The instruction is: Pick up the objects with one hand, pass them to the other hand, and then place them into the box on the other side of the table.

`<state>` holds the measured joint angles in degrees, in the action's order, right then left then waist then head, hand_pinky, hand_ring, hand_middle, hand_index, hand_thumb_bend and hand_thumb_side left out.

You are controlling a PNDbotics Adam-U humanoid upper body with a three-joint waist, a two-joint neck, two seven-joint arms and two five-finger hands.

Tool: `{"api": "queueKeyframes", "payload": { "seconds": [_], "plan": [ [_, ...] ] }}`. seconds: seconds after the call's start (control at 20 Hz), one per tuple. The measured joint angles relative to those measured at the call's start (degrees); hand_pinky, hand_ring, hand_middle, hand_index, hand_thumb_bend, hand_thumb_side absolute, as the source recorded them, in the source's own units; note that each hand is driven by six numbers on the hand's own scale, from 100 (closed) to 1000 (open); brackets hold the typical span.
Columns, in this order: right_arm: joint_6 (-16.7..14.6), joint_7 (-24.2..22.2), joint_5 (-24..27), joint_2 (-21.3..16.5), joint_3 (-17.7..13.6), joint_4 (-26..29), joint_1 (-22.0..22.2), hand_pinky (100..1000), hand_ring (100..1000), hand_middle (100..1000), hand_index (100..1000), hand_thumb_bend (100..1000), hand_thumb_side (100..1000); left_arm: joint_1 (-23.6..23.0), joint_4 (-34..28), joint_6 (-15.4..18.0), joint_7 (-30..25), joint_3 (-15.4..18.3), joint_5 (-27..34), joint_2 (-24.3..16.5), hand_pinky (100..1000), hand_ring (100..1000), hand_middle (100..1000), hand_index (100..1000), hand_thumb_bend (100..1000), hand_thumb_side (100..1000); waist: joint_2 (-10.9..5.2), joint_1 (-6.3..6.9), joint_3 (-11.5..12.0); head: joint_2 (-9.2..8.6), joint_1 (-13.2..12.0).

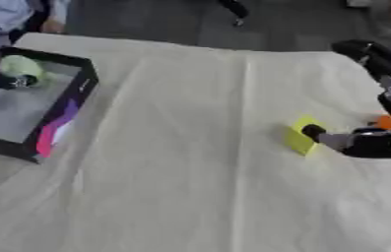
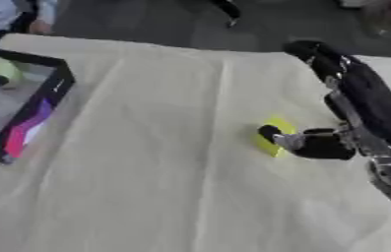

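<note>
The right hand's (image 1: 367, 143) fingers (image 1: 315, 132) curl against the yellow object (image 1: 300, 137) at the frame's right middle, apparently closing on it, so pickup is only beginning; handover and placing remain. The box (image 1: 56, 106) in the upper left already holds a pale green thing (image 1: 19, 66). Only the left eye view shows an orange thing (image 1: 389, 122) behind the arm; the left hand appears at the far left edge of both views.

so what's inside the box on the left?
Inside the box a pale green rounded object lies at the far end, with the left hand beside it. The rest looks like bare grey floor; its near wall hides the closest strip.
</note>
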<state>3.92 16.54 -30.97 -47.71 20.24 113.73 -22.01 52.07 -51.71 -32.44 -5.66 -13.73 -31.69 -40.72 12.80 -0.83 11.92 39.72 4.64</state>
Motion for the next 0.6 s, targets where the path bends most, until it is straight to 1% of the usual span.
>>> {"api": "queueKeyframes", "payload": {
  "seconds": [0.05,0.1,0.15,0.2,0.25,0.3,0.35,0.4,0.45,0.5,0.6],
  "plan": [
    [0.1,0.1,0.0,0.0,0.0,0.0,0.2,872,883,849,928,612,283,0.0,0.0,0.0,0.0,0.2,-0.5,0.0,912,820,733,841,745,521,0.0,0.0,0.0,0.3,1.2],
    [0.2,0.2,0.0,0.0,-0.1,0.0,0.4,871,883,848,927,612,286,0.0,-0.2,0.0,0.0,0.5,-0.8,0.0,908,817,734,844,669,475,0.0,0.0,0.0,0.58,2.5],
    [0.4,0.3,0.1,0.0,-0.2,0.0,0.5,870,883,848,927,612,288,0.0,-0.5,0.0,0.1,0.7,-0.8,0.0,906,815,734,845,627,471,0.0,0.0,0.0,0.9,3.6],
    [0.6,0.3,0.1,0.0,-0.4,0.0,0.7,869,882,847,927,611,294,0.0,-1.1,-0.1,0.4,0.9,-0.8,0.0,900,808,734,838,529,462,0.0,0.0,0.0,1.11,4.7],
    [1.1,0.2,0.2,0.0,-0.4,0.0,0.9,867,882,847,927,609,302,0.0,-2.0,-0.3,0.8,1.2,-0.5,0.0,891,799,732,833,413,420,0.0,0.0,0.0,1.36,5.6],
    [1.6,0.1,0.4,0.0,-0.6,0.0,1.1,865,881,846,926,605,310,0.0,-3.2,-0.4,1.3,1.3,0.1,0.0,885,793,730,828,353,396,0.0,0.0,0.0,1.52,6.5],
    [2.4,-0.2,0.7,0.0,-0.7,0.0,1.3,858,879,843,925,598,330,0.0,-4.6,-0.7,2.1,1.5,0.9,0.0,875,782,731,824,308,403,0.0,0.0,0.0,1.55,7.4],
    [3.5,-0.6,1.2,-0.1,-0.7,0.0,1.5,853,877,841,924,599,346,0.0,-6.3,-0.9,3.0,1.6,1.8,0.0,868,777,733,821,275,447,0.0,0.0,0.0,1.66,8.2],
    [4.9,-1.2,1.8,-0.2,-0.8,0.0,1.8,851,877,841,924,601,354,0.0,-8.2,-1.1,4.0,1.6,2.9,-0.1,866,775,735,817,271,458,0.0,0.0,0.0,1.83,9.1],
    [6.5,-1.8,2.6,-0.5,-0.9,0.0,1.9,846,876,840,924,607,369,0.0,-10.3,-1.3,5.0,1.6,4.2,-0.1,865,775,736,815,272,466,0.0,0.0,0.0,1.97,9.9],
    [10.5,-3.6,4.4,-0.9,-1.1,0.0,2.0,840,874,838,922,625,394,0.0,-14.7,-1.3,7.0,1.5,6.8,-0.5,867,775,737,815,289,451,-0.02,0.0,-0.2,2.01,11.2]
  ]
}}
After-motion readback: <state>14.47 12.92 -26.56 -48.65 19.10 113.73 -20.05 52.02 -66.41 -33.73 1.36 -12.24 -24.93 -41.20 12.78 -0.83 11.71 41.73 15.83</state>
